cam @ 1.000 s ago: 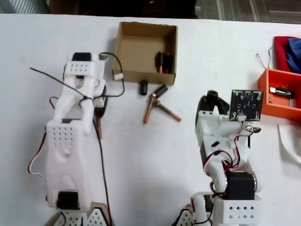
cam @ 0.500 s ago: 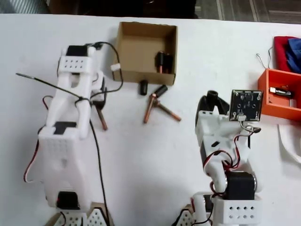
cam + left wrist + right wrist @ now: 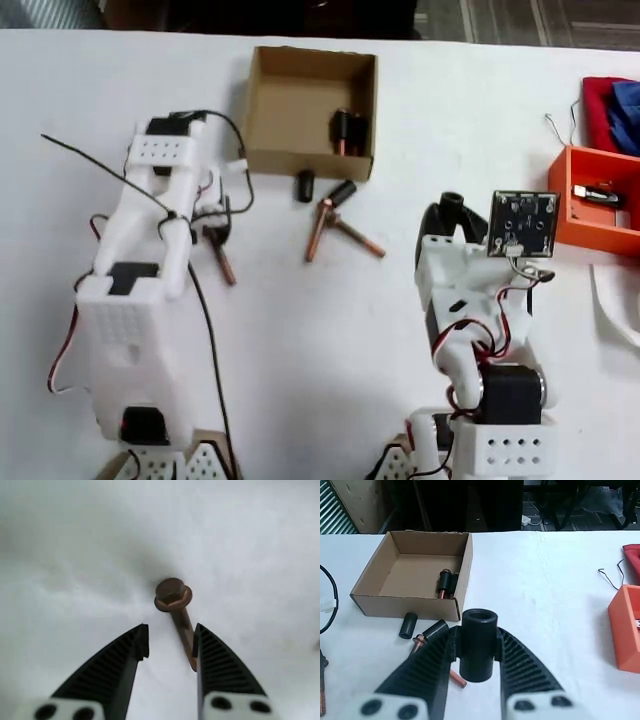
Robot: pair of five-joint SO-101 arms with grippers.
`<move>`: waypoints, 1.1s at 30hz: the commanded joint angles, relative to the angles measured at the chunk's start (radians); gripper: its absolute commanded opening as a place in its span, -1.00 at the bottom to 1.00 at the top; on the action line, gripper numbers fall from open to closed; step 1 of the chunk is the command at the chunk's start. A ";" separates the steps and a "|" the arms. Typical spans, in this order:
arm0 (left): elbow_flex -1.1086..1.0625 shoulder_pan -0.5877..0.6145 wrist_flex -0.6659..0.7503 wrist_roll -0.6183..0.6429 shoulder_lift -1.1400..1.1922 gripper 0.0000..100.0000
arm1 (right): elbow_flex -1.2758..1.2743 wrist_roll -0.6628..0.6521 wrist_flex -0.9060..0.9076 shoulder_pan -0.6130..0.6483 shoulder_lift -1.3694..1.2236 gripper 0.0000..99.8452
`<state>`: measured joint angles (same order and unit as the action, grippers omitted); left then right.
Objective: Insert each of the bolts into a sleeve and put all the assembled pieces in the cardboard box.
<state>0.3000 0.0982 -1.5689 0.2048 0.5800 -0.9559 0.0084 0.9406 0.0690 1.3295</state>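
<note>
My left gripper is open low over the table, left of the cardboard box. A copper bolt lies flat between its fingers, its shaft against one finger; from above the bolt lies just in front of the left gripper. My right gripper is shut on an upright black sleeve right of the table's middle, also seen from above as the sleeve. Two loose sleeves and two bolts lie by the box front. Two assembled pieces lie inside the box.
An orange tray stands at the right edge with a red and blue cloth behind it. A black cable trails from the left arm across the table. The table in front of the loose bolts is bare.
The left arm swung to the left and then drew back a little; the bolt by its fingers shifted and now lies slanted. The right arm kept still with the sleeve.
</note>
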 commanded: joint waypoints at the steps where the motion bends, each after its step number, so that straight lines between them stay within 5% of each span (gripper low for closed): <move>1: -0.004 0.005 0.015 0.043 -0.002 -0.67 | 0.009 0.008 -0.004 -0.007 0.016 -0.95; 8: 0.004 0.003 0.052 0.569 0.041 -0.67 | 0.009 0.008 -0.004 -0.007 0.016 -0.95; 13: 0.002 -0.003 0.058 0.591 0.046 -0.67 | 0.009 0.008 -0.004 -0.007 0.016 -0.95; 17: -0.001 -0.011 0.060 0.523 0.046 -0.68 | 0.009 0.008 -0.004 -0.007 0.016 -0.95; 21: -0.004 -0.034 0.061 0.433 0.048 -0.96 | 0.009 0.008 -0.004 -0.007 0.016 -0.95; 28: 0.005 0.000 0.103 0.402 0.043 -0.95 | 0.009 0.008 -0.004 -0.007 0.016 -0.95; 33: 0.015 0.061 0.117 0.002 0.048 -0.95 | 0.009 0.008 -0.004 -0.007 0.016 -0.95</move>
<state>0.2923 0.1227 -1.4737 0.4442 0.6306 -0.9559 0.0084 0.9406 0.0690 1.3295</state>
